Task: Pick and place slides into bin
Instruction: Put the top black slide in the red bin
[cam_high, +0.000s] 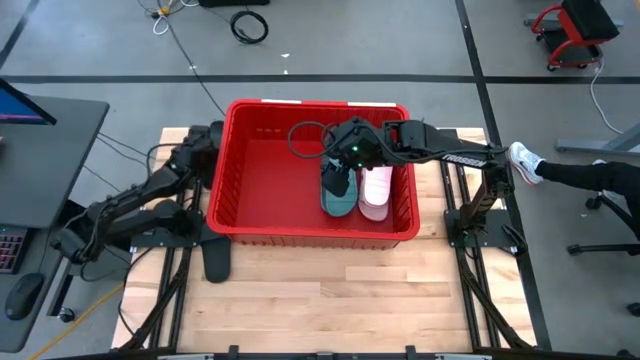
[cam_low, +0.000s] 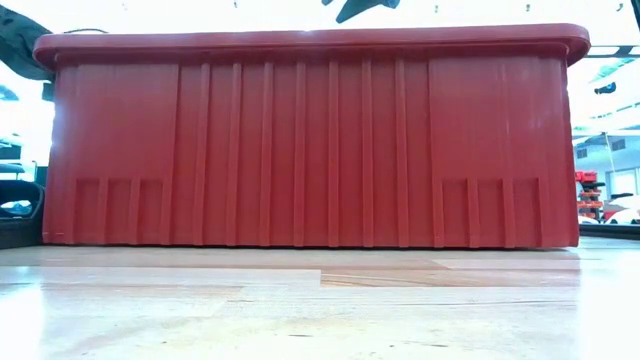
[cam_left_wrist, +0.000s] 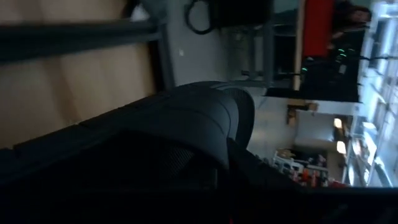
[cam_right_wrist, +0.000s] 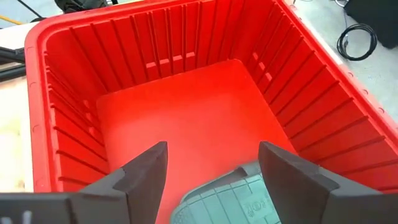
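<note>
Right wrist view, fingers (cam_right_wrist: 212, 180) apart, teal slide (cam_right_wrist: 227, 199) betw them, in bin (cam_right_wrist: 186, 124)

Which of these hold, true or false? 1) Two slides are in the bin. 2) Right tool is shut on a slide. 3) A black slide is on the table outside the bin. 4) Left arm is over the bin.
1) True: a teal slide and a pink slide lie side by side in the bin.
2) False: the right tool is open above the teal slide, holding nothing.
3) True: the black slide lies on the table, by the bin's left front corner.
4) False: the left arm sits left of the bin, outside it.
</note>
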